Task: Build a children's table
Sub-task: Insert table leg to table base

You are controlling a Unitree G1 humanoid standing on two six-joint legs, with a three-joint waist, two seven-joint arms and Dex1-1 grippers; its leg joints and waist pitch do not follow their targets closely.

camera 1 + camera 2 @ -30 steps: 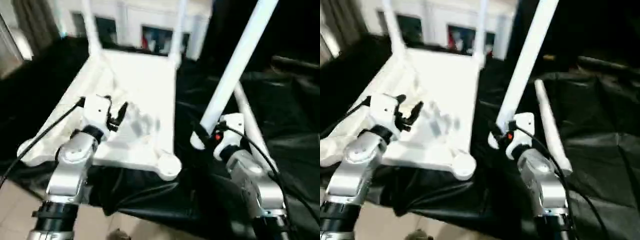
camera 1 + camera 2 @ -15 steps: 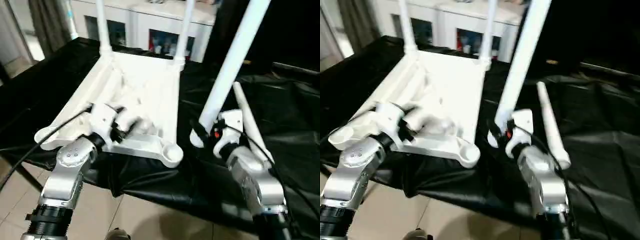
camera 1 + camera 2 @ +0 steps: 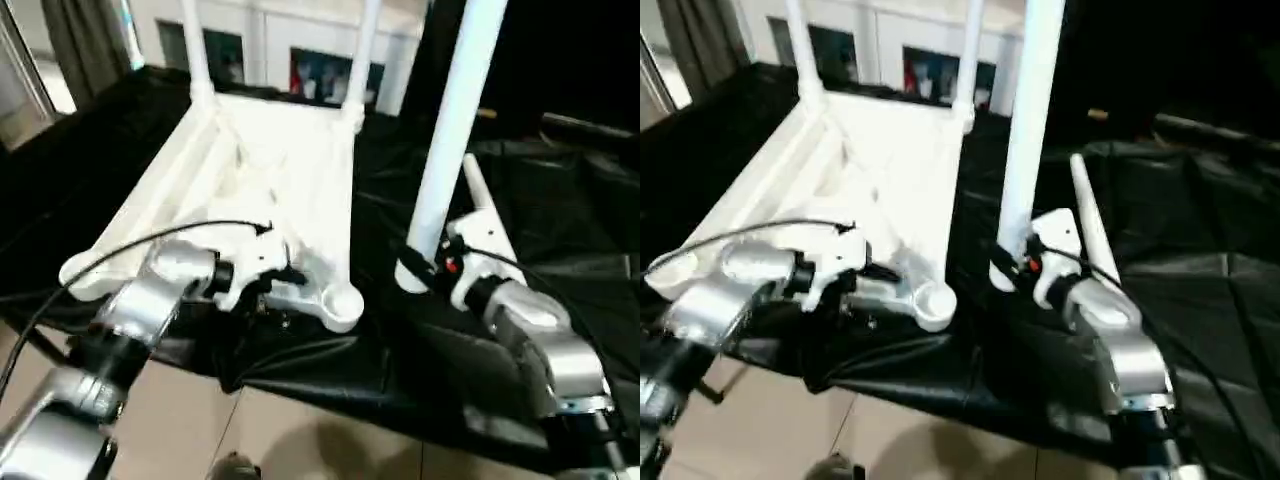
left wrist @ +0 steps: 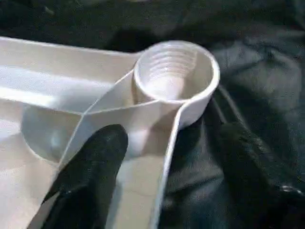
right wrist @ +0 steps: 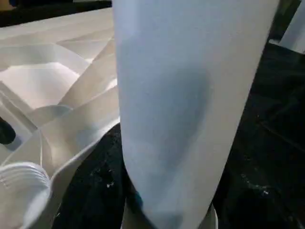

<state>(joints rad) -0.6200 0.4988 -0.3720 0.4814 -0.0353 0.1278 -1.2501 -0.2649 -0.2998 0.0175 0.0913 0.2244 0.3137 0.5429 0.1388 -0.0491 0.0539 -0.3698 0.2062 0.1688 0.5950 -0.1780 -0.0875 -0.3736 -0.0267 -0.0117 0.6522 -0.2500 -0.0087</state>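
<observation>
The right gripper (image 3: 418, 272) is clamped on a white tube leg (image 3: 450, 140), long axis nearly upright. Just beside it lies the upturned table top (image 3: 265, 170); the left gripper (image 4: 162, 176), fingers spread, straddles the rim at the empty near corner socket (image 4: 174, 78). Black cloth (image 3: 560, 200) lies beyond.

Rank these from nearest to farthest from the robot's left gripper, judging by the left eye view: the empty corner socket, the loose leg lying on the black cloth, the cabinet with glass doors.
1. Empty corner socket, just beside the left gripper.
2. Loose leg, lying across on the robot's right.
3. Cabinet, far behind the table top.
</observation>
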